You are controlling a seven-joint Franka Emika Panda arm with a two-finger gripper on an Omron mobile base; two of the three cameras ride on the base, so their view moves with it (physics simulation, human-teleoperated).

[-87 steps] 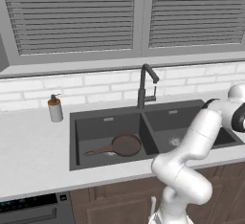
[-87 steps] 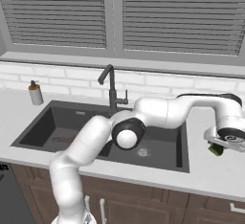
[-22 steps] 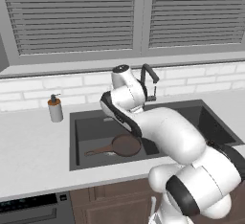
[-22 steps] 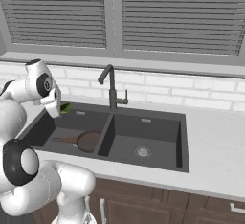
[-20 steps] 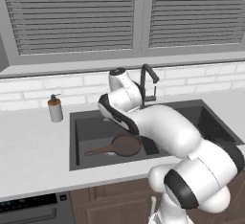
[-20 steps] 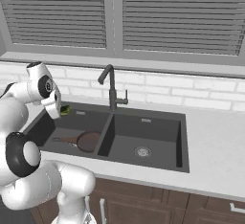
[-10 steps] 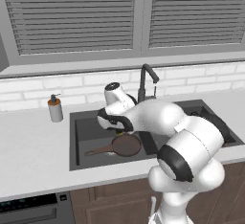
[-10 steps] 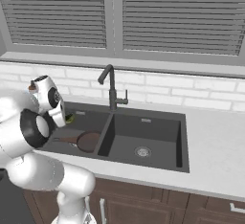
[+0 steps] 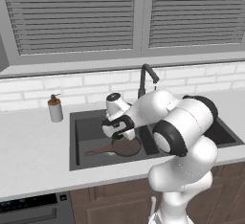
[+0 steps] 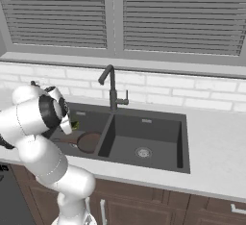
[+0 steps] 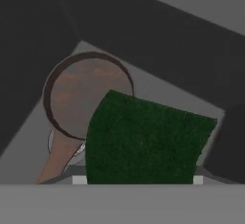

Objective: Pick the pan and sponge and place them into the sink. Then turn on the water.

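The arm is folded low over the table, its forearm reaching leftward across the sink (image 9: 76, 141) so that the hand hangs above the left basin, wrist turned downward. The jaws (image 9: 118, 133) are closed on the sponge (image 11: 143, 139), whose green face is seen large between them in the hand view; a small green patch of it is also seen beside the hand in the right base view (image 10: 74, 124). The sponge is held clear of the basin floor, above the pan. The pan (image 9: 127, 147) lies flat on the floor of the left basin, handle pointing toward the left wall; in the hand view it is partly covered by the sponge. The faucet (image 10: 111, 87) stands behind the divider. A soap dispenser (image 9: 55, 108) stands on the table (image 9: 33, 156) left of the sink.
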